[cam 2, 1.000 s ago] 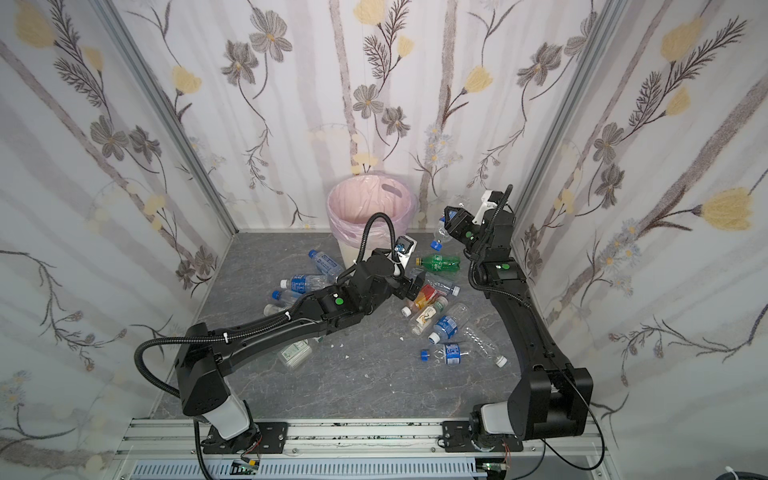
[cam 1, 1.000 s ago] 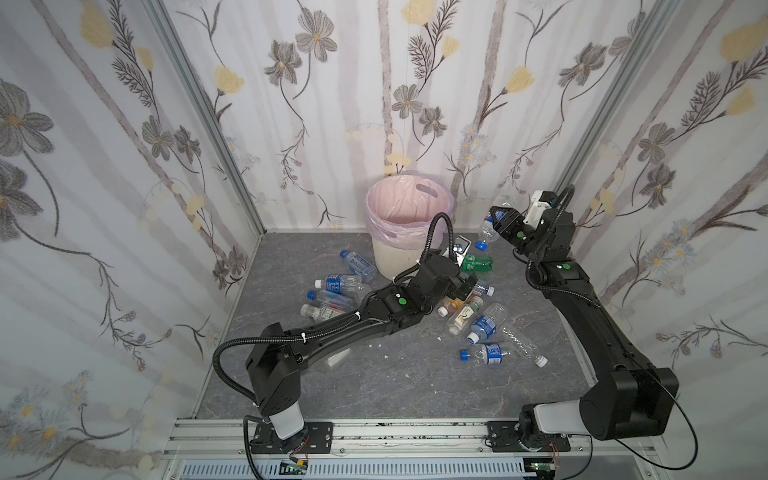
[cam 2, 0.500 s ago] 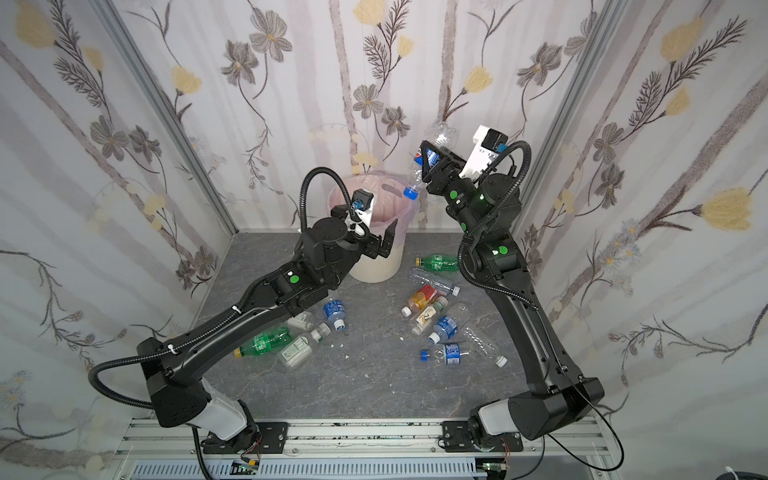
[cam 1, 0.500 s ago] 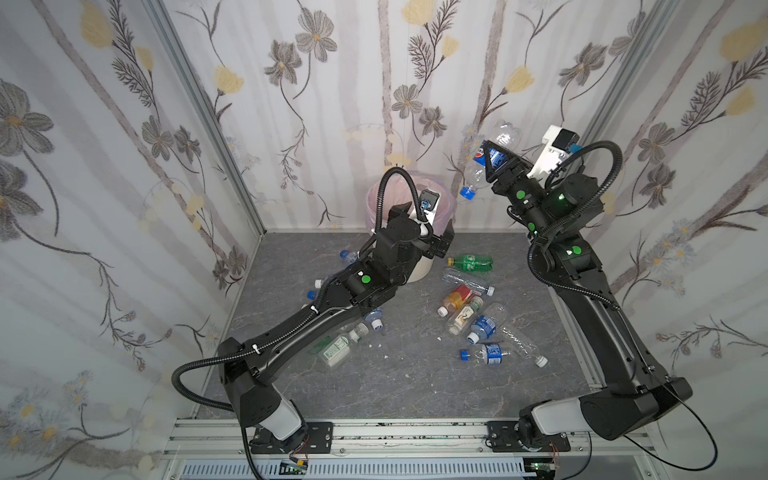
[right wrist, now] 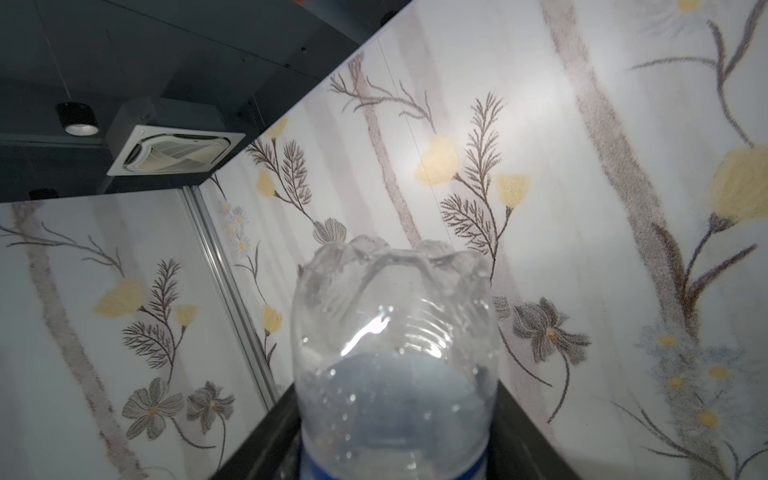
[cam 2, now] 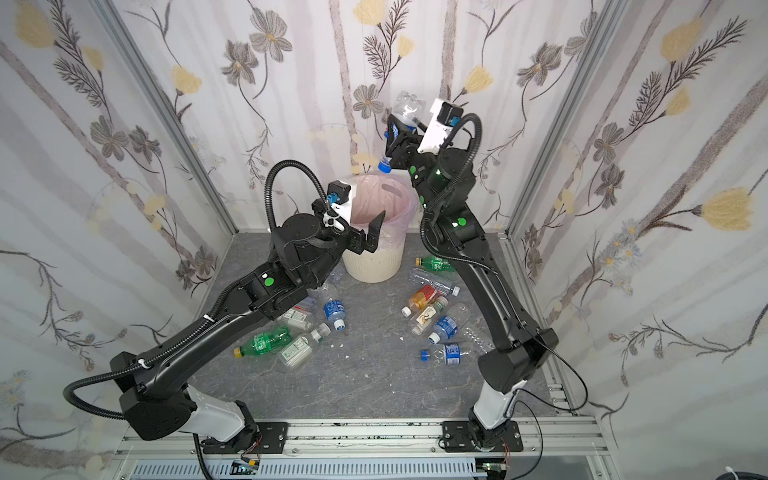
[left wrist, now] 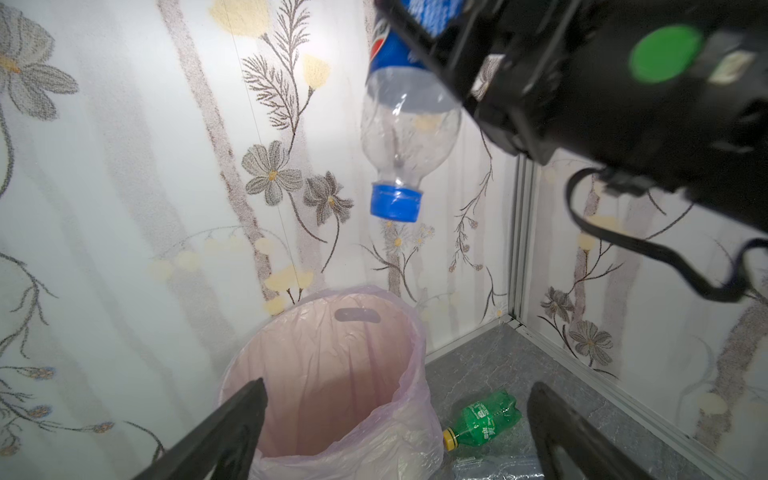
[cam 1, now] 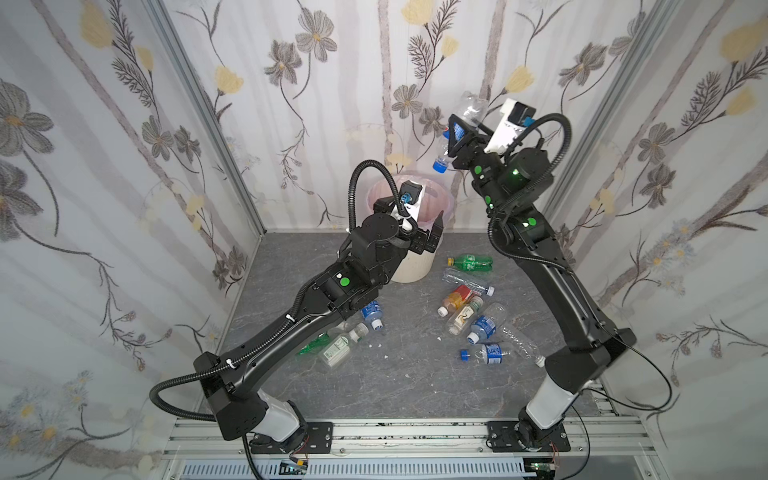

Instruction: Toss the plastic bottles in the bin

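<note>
- Left gripper (cam 2: 369,237) gapes empty just beside the bin (cam 2: 376,266), at its near rim; it is best kept out of the drop line.
- Its pink liner (left wrist: 332,374) holds the bin's mouth wide.
- Right gripper (cam 1: 461,135), high at the back, grasps a clear blue-labelled bottle (left wrist: 409,120) cap-down, seemingly over the rim on that arm's side. Centring it over the mouth before letting go should prevent a bounce-out.
</note>
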Robot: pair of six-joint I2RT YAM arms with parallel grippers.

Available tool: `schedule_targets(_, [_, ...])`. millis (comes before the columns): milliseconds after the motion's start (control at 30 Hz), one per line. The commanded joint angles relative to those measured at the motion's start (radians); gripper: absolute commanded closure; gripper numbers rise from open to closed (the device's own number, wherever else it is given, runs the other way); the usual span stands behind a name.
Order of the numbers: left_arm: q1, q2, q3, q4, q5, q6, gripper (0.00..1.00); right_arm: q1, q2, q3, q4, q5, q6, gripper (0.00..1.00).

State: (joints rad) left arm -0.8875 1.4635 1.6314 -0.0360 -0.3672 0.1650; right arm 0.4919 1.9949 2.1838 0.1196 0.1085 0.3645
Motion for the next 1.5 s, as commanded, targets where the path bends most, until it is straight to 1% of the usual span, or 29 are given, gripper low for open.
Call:
schedule_targets(0, [0.01, -0.03, -0.031, 0.01, -0.008, -0.019, 0.0, 0.0, 0.191, 0.207, -0.275, 0.042, -0.015, 0.25])
schedule_targets(33, [0.013, -0.041, -0.041, 0.01, -0.011, -0.023, 0.0, 0.0, 0.231, 0.263, -0.327, 0.048, -0.004, 0.19])
schedule_targets(100, [0.022, -0.058, -0.059, 0.01, -0.015, -0.03, 0.0, -0.001, 0.246, 0.273, -0.348, 0.057, 0.023, 0.13])
schedule_targets(300, [0.065, -0.084, -0.093, 0.01, 0.009, -0.086, 0.0, -0.001, 0.231, 0.262, -0.33, 0.049, 0.032, 0.06])
schedule_targets(767, [0.112, -0.109, -0.152, 0.01, 0.035, -0.165, 0.0, 0.0, 0.215, 0.262, -0.36, 0.034, 0.03, 0.01])
schedule_targets(1133, [0.233, -0.168, -0.255, 0.007, 0.104, -0.322, 0.0, 0.003, 0.19, 0.245, -0.403, -0.007, 0.022, 0.0])
schedule_targets(1233, [0.28, -0.193, -0.29, -0.02, 0.095, -0.387, 0.0, 0.005, 0.144, 0.167, -0.384, -0.018, 0.019, 0.0])
schedule_targets(1300, [0.317, -0.201, -0.313, -0.055, 0.087, -0.447, 0.0, 0.009, 0.09, 0.073, -0.337, -0.029, 0.015, 0.0])
schedule_targets(1467, [0.405, -0.262, -0.418, -0.125, 0.127, -0.544, 0.0, 0.035, -0.047, -0.182, -0.225, -0.037, -0.011, 0.0])
